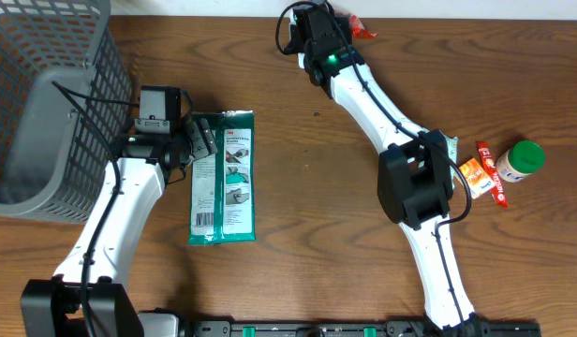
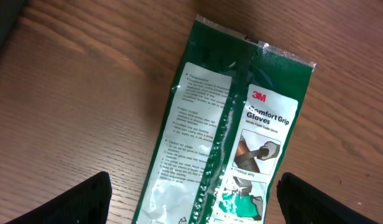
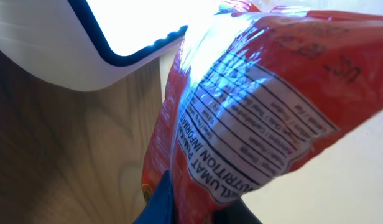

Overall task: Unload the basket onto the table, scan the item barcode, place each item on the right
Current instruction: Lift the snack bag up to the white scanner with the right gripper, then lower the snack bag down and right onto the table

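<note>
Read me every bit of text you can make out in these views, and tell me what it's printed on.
"3M": green glove pack, on its white label.
"Comfort Grip Gloves": same pack, just under the logo.
"NUTRITION INFORM...": red packet, upside down and cut off.
Too small or blurred to read: the fine print on both, the orange sachets, and the green-capped bottle.

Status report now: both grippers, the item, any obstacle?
Left gripper open above green gloves pack. Right gripper shut on red packet, beside white device; barcode not seen. No obstacle visible.
</note>
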`<move>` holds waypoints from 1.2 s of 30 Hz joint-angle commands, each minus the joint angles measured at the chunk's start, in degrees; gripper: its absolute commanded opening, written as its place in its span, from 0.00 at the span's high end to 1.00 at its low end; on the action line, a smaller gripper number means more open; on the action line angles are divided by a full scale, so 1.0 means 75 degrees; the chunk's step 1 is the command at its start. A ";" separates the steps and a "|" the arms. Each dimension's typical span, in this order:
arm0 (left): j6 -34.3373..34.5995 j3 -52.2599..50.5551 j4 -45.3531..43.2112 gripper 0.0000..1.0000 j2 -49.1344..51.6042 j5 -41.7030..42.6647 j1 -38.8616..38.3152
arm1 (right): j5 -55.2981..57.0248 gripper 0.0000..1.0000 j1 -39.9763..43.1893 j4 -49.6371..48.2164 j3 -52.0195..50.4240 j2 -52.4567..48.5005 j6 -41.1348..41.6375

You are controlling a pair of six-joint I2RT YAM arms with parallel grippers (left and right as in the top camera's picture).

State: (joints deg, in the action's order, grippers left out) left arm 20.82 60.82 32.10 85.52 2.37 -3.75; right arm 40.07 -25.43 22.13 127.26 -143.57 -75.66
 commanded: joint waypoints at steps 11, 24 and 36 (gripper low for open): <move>0.0038 -0.0096 -0.0006 0.14 0.0082 -0.0125 0.0026 | 0.0449 0.99 -0.0090 -0.0128 -0.0050 -0.0009 0.0262; 0.0038 -0.0096 -0.0006 0.14 0.0082 -0.0125 0.0026 | -0.2486 0.99 0.0111 0.1816 -0.0009 0.1641 0.4744; 0.0038 -0.0096 -0.0003 0.14 0.0082 -0.0125 0.0026 | -0.6327 0.99 0.1495 0.6793 -0.0012 0.4092 0.7863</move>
State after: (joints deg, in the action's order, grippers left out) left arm 20.82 60.82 32.12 85.52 2.39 -3.75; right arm 7.51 -17.98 68.51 126.85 -114.41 -23.49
